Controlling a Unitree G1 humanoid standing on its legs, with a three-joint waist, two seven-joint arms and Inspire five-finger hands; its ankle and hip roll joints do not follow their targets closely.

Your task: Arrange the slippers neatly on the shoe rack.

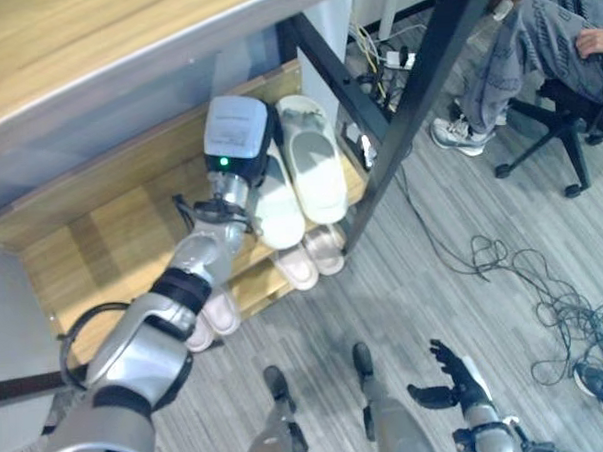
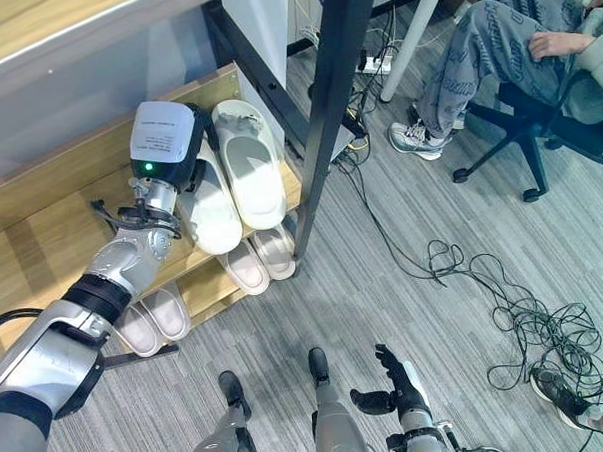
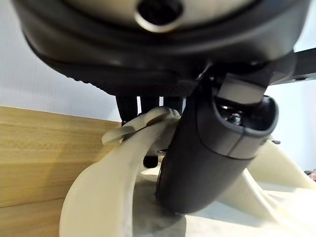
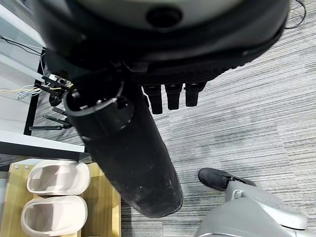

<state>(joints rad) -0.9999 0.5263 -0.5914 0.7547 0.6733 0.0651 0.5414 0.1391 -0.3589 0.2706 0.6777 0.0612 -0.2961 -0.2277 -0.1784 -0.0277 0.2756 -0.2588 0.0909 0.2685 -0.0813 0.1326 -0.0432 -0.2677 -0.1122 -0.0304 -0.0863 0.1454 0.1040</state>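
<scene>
A pair of white slippers lies on the upper wooden shelf (image 1: 112,234) of the shoe rack. The right slipper (image 1: 314,160) lies free. My left hand (image 3: 207,148) reaches onto the left slipper (image 1: 279,215); its thumb is tucked under the strap (image 3: 123,158) and its fingers (image 3: 143,106) curl over the far side, pinching it. Two beige pairs stand on the lower shelf, one pair (image 1: 313,258) near the black post and the other (image 1: 211,320) further left. My right hand (image 1: 453,381) hangs low over the floor, fingers relaxed and holding nothing.
A black slanted post (image 1: 416,91) of the rack frame stands just right of the slippers. A wooden tabletop (image 1: 73,46) overhangs the rack. A person (image 1: 533,36) sits on a wheeled chair at the upper right. Loose cables (image 1: 545,295) trail over the grey floor.
</scene>
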